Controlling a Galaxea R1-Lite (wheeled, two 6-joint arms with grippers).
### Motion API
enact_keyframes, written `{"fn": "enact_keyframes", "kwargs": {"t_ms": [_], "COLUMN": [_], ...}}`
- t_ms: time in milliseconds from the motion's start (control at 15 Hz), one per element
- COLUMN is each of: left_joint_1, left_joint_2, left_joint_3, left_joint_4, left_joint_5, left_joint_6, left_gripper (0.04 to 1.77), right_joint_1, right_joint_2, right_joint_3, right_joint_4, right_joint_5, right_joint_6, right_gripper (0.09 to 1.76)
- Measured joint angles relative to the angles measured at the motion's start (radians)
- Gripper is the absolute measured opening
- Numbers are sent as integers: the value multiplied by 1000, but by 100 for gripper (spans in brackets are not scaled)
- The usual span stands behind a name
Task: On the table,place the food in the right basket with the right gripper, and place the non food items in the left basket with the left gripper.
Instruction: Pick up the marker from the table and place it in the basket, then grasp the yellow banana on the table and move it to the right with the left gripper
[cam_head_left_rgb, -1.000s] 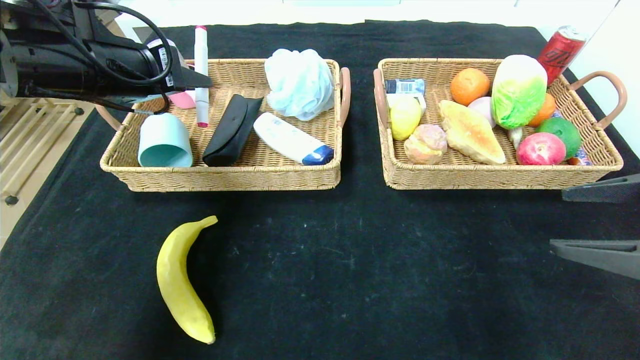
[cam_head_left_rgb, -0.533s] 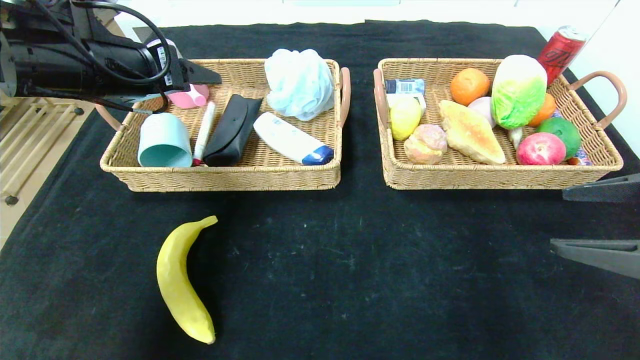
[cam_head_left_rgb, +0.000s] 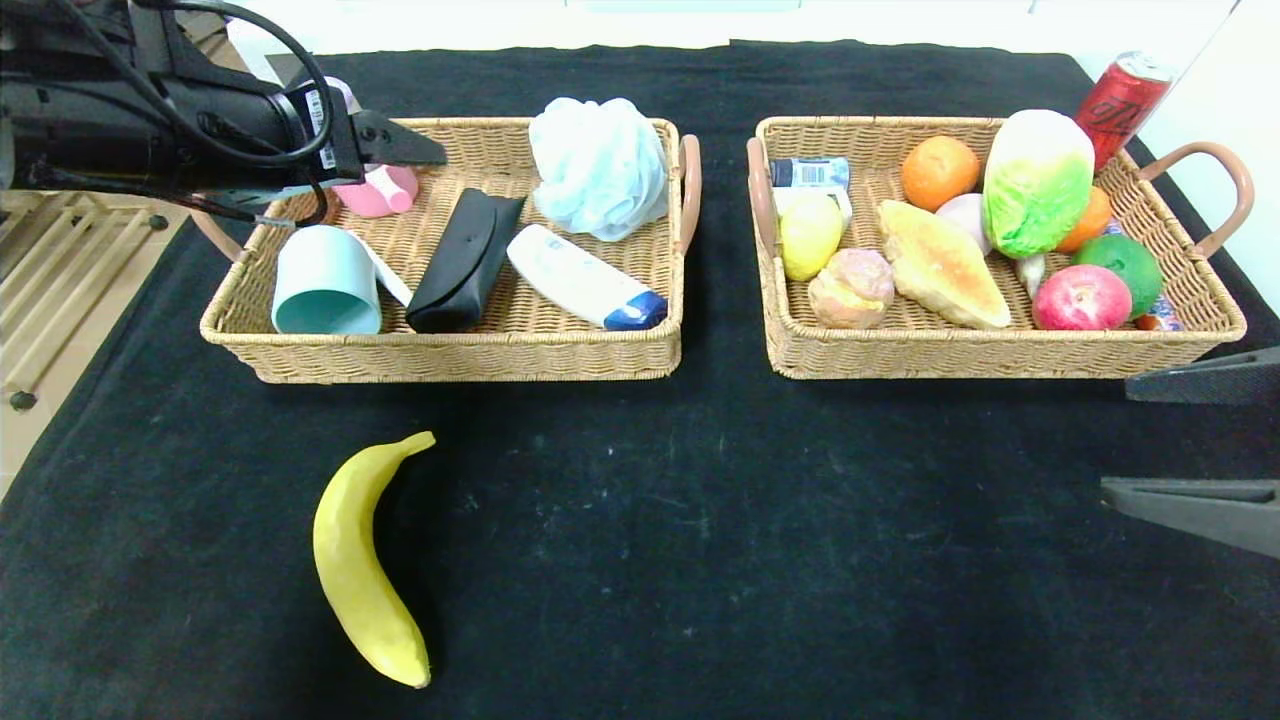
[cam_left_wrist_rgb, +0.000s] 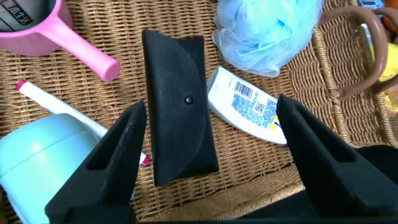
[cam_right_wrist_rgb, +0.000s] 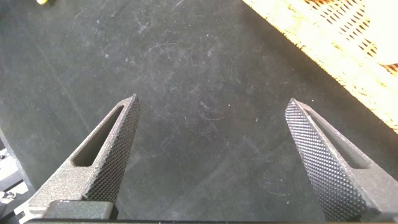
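Observation:
A yellow banana lies on the black cloth at the front left, in front of the left basket. My left gripper hovers open and empty over that basket's back left part; in the left wrist view it is above a black case. A white marker with a pink cap lies in the basket between a teal cup and the case, and also shows in the left wrist view. My right gripper is open and empty at the right edge, over bare cloth.
The left basket also holds a white tube, a blue loofah and a pink scoop. The right basket holds several fruits, a cabbage and bread. A red can leans in its back right corner.
The marker left my left gripper, fell into the left basket and slid partly behind the teal cup. The left gripper drew back slightly. The right arm has not moved.

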Motion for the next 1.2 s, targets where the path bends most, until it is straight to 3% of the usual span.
{"fn": "enact_keyframes", "kwargs": {"t_ms": [467,867,1200], "left_joint_1": [-11,-49,-53], "left_joint_2": [-117,-188,-209], "left_joint_3": [0,2,37], "left_joint_4": [271,540,704], "left_joint_5": [52,225,239], "left_joint_6": [59,75,68], "left_gripper": [164,168,170], "right_joint_1": [1,1,1], "right_joint_2": [0,2,4], "right_joint_3": [0,0,0], "right_joint_4": [-1,-1,-1], "right_joint_5": [1,0,-1], "right_joint_6": [0,0,0], "right_gripper": [171,171,171]}}
